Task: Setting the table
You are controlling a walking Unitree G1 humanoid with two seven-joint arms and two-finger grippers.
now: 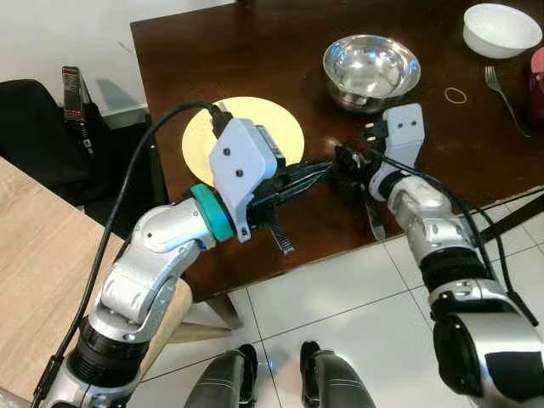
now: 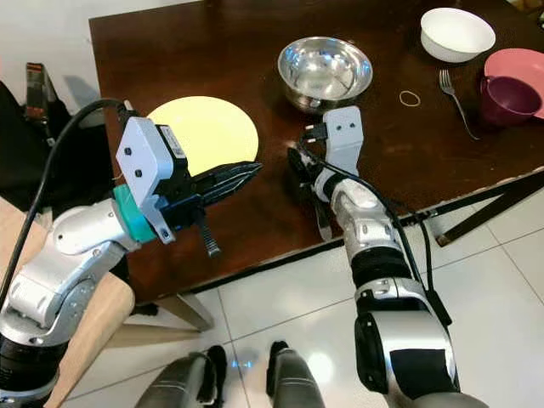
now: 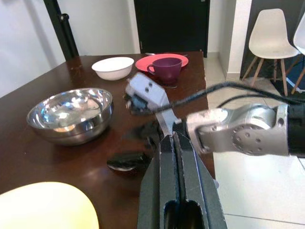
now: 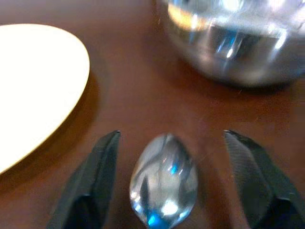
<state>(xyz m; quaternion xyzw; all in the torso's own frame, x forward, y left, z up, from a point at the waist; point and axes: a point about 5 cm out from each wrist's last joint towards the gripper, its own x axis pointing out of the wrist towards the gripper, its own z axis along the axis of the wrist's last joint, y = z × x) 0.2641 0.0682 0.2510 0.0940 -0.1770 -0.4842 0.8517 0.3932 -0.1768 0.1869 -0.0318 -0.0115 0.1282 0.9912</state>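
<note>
A steel spoon (image 4: 164,179) lies on the dark wooden table (image 1: 255,51), its handle (image 1: 374,217) pointing toward the table's front edge. My right gripper (image 4: 172,136) is open low over the spoon's bowl, one black finger on each side and neither touching it. My left gripper (image 2: 255,168) is shut with nothing in it. It hovers just right of the yellow plate (image 1: 272,119), tips pointing at the right gripper (image 1: 344,166). From the left wrist, the spoon's bowl (image 3: 126,161) lies to the left of the shut fingers (image 3: 167,143).
A steel bowl (image 1: 371,70) stands just behind the grippers. Farther right are a white bowl (image 1: 501,30), a fork (image 1: 501,89), a rubber band (image 1: 456,95), a purple cup (image 2: 508,98) and a pink plate (image 2: 518,64). A light wooden surface (image 1: 34,280) lies at my left.
</note>
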